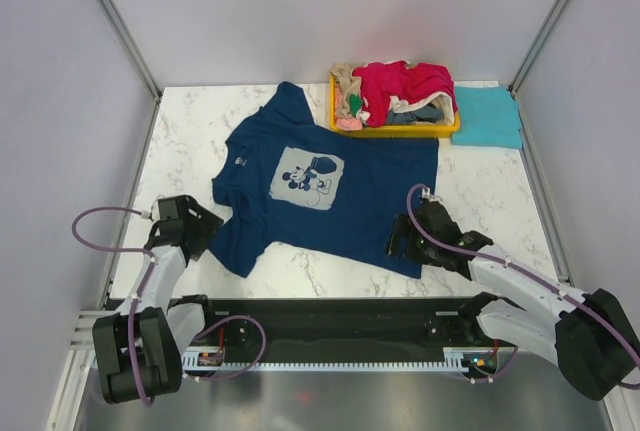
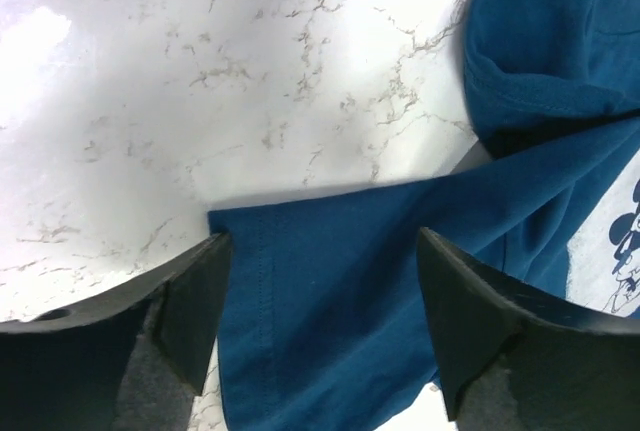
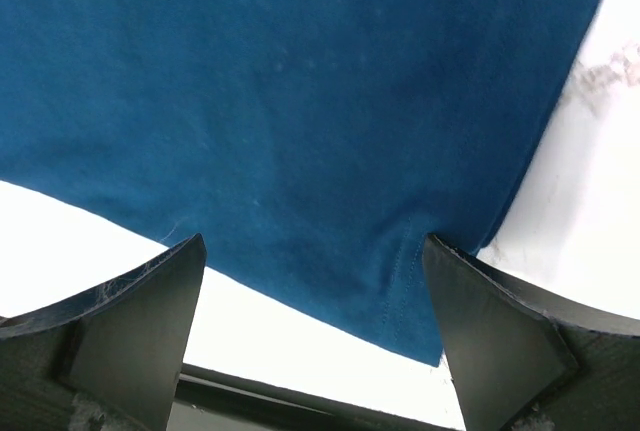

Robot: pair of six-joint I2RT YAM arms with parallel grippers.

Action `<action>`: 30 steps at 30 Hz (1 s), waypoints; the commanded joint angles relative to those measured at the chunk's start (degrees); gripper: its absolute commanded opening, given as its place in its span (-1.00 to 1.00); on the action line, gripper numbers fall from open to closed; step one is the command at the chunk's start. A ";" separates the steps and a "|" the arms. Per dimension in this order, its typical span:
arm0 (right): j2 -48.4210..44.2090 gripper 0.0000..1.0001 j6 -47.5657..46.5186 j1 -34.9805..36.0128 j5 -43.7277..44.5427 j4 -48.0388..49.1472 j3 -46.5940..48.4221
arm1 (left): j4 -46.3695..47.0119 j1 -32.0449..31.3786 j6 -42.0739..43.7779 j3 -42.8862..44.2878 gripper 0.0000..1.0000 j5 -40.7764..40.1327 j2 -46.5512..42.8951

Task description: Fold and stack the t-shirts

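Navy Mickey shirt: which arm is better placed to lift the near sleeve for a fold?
Left. The left tool, open, straddles the end of the near sleeve of the navy shirt. The right tool, also open, sits over the near hem corner at the shirt's other end.

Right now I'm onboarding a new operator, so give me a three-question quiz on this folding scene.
1. True or false: the navy t-shirt lies spread on the table, print facing up.
2. Multiple choice: in the top view, the folded teal t-shirt lies A) inside the yellow tray, B) right of the tray, C) under the navy t-shirt.
3. Fill in: the left gripper and right gripper each straddle a near corner of the navy t-shirt with jaws ____.

Key: 1 true; 2 B; 3 open.
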 commanded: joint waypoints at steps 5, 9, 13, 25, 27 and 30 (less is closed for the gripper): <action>5.23 0.96 -1.69 0.18 -0.35 5.47 1.72 | 5.55 0.37 3.21 0.61 0.01 5.38 7.37; 6.82 0.96 -2.48 0.18 -0.09 5.83 2.07 | 7.31 0.20 4.18 2.72 -0.21 7.58 14.05; 7.52 0.96 -3.01 0.10 0.35 5.74 2.25 | 8.28 -1.37 4.88 4.30 -0.33 7.67 17.84; -2.57 0.96 -0.56 0.10 9.92 -2.67 2.78 | 3.75 -3.76 0.76 3.34 -0.96 11.71 3.64; -5.73 0.96 1.29 0.18 11.25 -4.27 2.52 | -4.22 -3.76 -0.99 5.43 -0.96 11.11 -6.11; -9.34 0.96 4.71 0.18 10.03 -6.74 1.38 | -10.51 -3.67 -2.58 8.07 -0.96 6.89 -20.84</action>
